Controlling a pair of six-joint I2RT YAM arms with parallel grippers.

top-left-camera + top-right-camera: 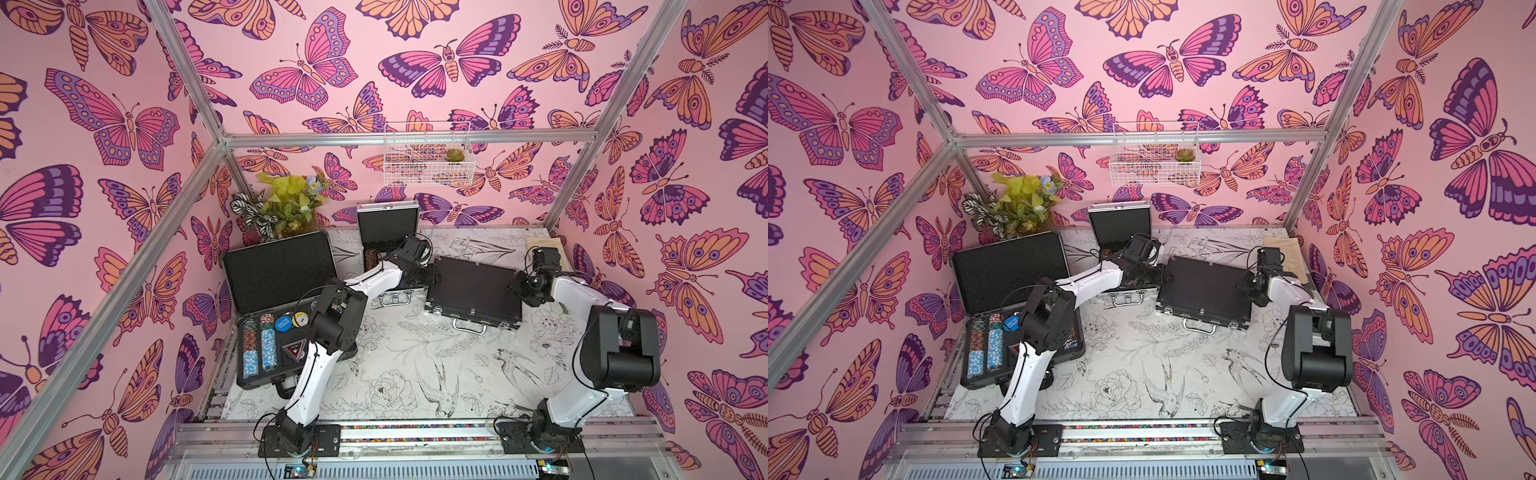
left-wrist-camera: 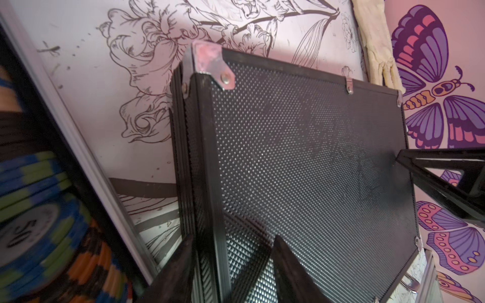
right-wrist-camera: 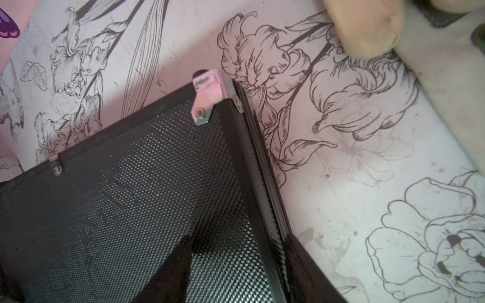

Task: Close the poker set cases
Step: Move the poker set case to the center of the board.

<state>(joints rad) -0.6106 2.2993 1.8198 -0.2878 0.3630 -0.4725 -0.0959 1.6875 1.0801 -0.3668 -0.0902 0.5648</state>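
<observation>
The medium black metal-trimmed case (image 1: 473,291) (image 1: 1204,291) lies right of centre with its lid down. My left gripper (image 1: 430,276) (image 2: 233,237) is part open astride its left side edge, one finger on the dimpled lid (image 2: 301,157) and one against the ribbed side wall. At the opposite edge my right gripper (image 1: 515,286) (image 3: 237,236) is placed the same way. The large black case (image 1: 278,266) stands open at the left, with rows of chips in its base. The small silver case (image 1: 388,226) is open at the back.
A cream glove (image 1: 544,249) (image 3: 367,31) lies at the back right, just behind the right gripper. A potted plant (image 1: 282,203) fills the back left corner. A wire basket (image 1: 428,153) hangs on the back wall. Chips (image 2: 39,210) of the silver case sit close beside the left wrist.
</observation>
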